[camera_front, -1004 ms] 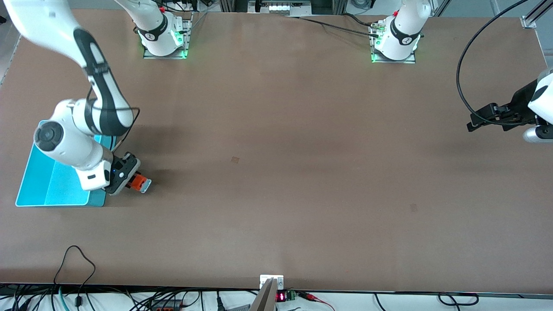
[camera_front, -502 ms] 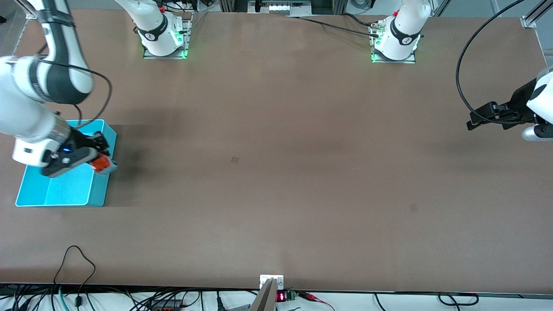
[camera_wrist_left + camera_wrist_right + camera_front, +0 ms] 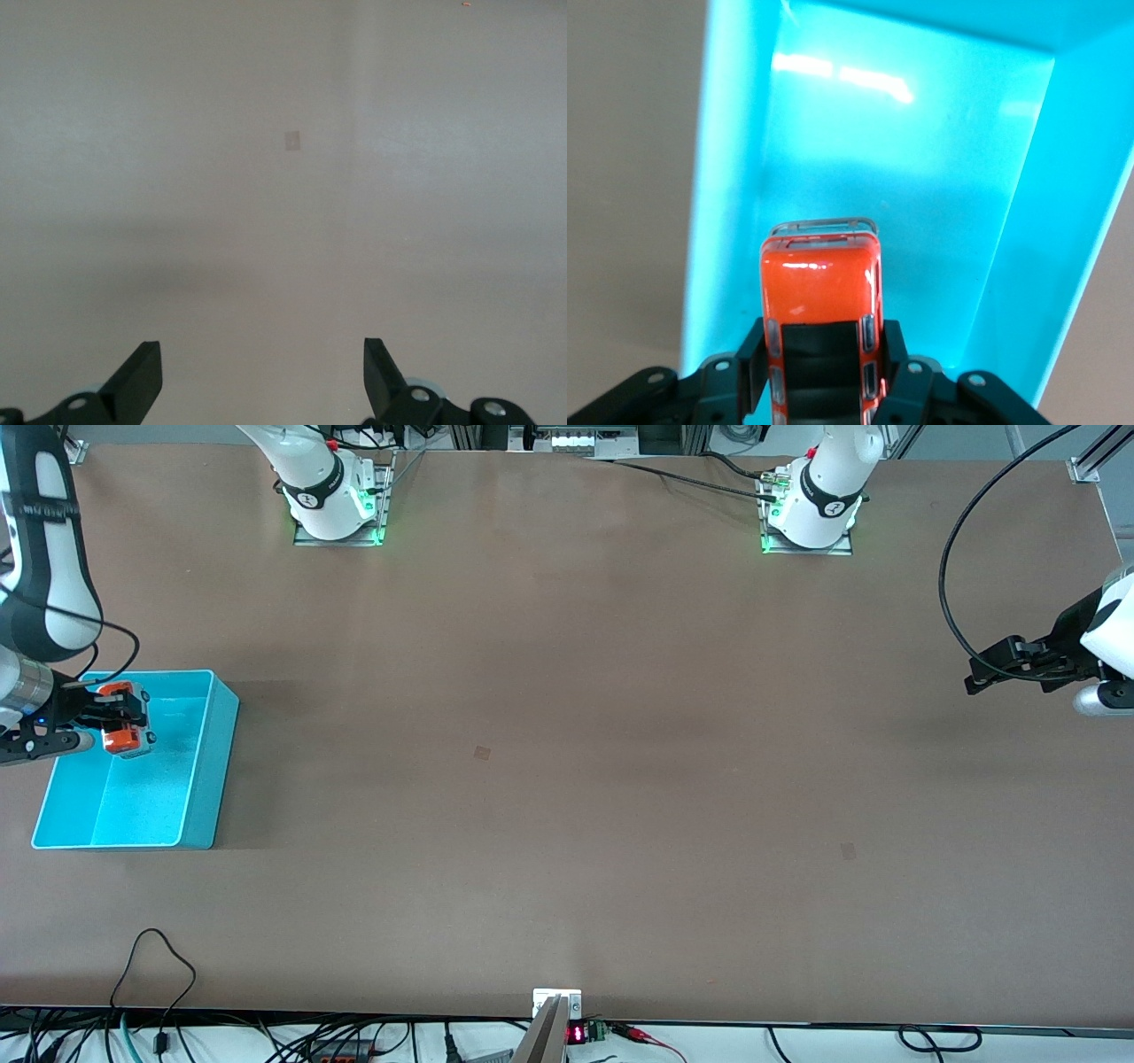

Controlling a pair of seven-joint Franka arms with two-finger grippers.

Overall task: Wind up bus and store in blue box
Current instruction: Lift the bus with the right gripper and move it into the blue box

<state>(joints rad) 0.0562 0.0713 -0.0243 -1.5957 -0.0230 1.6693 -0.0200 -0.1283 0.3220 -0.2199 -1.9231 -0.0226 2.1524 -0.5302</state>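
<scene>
Now right claw (image 3: 120,724) grips the bus (image 3: 121,731) over the blue box (image 3: 199,797).

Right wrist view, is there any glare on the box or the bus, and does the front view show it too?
Right wrist view: bright streaks glare on the blue box floor, small highlights on the bus roof. Front view: box floor only mildly bright, no hard glare.

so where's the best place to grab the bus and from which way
Across its two long flat sides, near the middle, coming in from above along its length. The right gripper holds the bus just so over the box: the parallel sides suit the jaws, and the rounded front stays free.
</scene>
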